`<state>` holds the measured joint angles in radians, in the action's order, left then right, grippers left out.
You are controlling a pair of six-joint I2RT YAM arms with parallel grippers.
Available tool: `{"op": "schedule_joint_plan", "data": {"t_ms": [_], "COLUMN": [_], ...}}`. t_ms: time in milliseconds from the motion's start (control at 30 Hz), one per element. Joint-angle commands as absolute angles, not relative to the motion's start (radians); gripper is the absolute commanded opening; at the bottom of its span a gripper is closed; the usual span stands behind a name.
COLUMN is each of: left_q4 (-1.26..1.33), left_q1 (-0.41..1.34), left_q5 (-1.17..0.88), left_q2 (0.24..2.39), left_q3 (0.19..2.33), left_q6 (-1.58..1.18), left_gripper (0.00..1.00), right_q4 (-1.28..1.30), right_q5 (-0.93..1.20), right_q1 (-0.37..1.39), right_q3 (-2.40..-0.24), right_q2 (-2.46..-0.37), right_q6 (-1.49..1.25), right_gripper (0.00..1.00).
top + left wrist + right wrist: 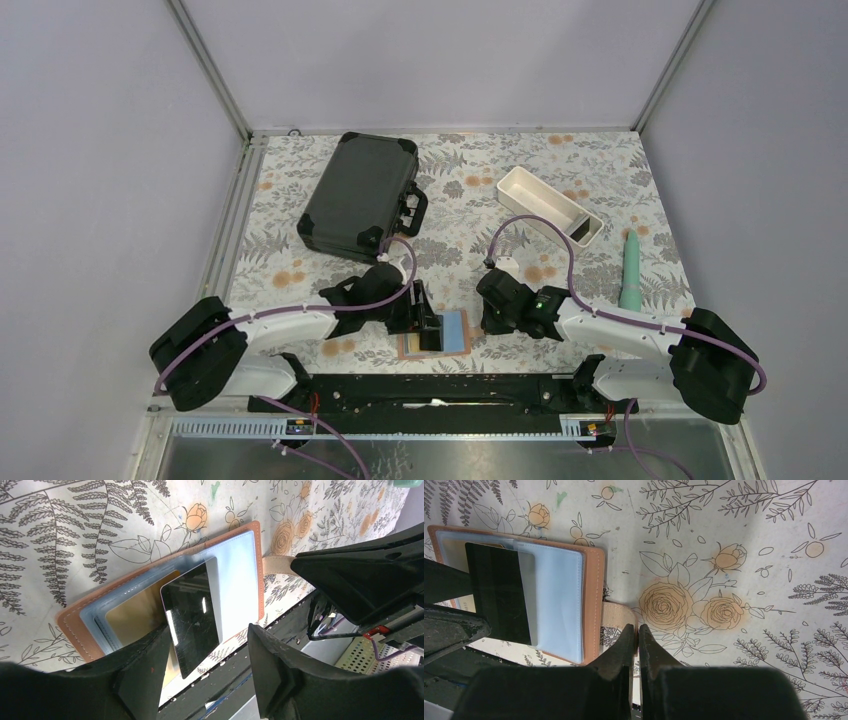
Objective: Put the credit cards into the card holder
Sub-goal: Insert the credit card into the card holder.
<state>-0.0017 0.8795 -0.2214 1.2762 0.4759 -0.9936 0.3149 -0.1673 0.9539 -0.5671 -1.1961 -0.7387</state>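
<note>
**Black card half-seated, wallet pinned open**

The small tan leather-like folding card holder [236, 582] lies opened flat, pale blue pockets up, on the floral-printed surface [470, 190] at its near edge, between the two arms. A plain black credit card [192, 615] sits slanted across the fold. Its far end is tucked under the clear pocket edge and its near end hangs out past the wallet's rim. Beside it, a gold-coloured card [135, 615] shows inside the left pocket.

The left gripper [207, 632] hovers at the black card's free end with its jaws apart, one on each side, so the card lies unclamped. We judge that it has been let go and that a push would seat it deeper.

The right gripper [638, 627] has its jaws together, with the tips on the wallet's pale strap [616, 612]. We cannot tell whether they pinch it or only press it down. Either way, we think the aim is to keep the wallet open and stop it sliding while the card goes in.

Well away at the back lie a large black hard case [360, 195] and a long white tray [545, 200].
</note>
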Motion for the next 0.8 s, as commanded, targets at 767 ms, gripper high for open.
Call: {"op": "schedule_joint_plan", "data": {"t_ms": [767], "left_q4": [-0.442], "left_q1": [1.031], "left_q5": [-0.019], "left_q2": [1.360], "left_q3": [0.727], "left_q6": [-0.959], "left_gripper": [0.66], "right_q4": [0.322], "right_q5": [-0.187], "right_q1": [0.964], "right_q3": [-0.577], "right_q2": [-1.180], "right_q6": [-0.729], "right_gripper": [0.00]}}
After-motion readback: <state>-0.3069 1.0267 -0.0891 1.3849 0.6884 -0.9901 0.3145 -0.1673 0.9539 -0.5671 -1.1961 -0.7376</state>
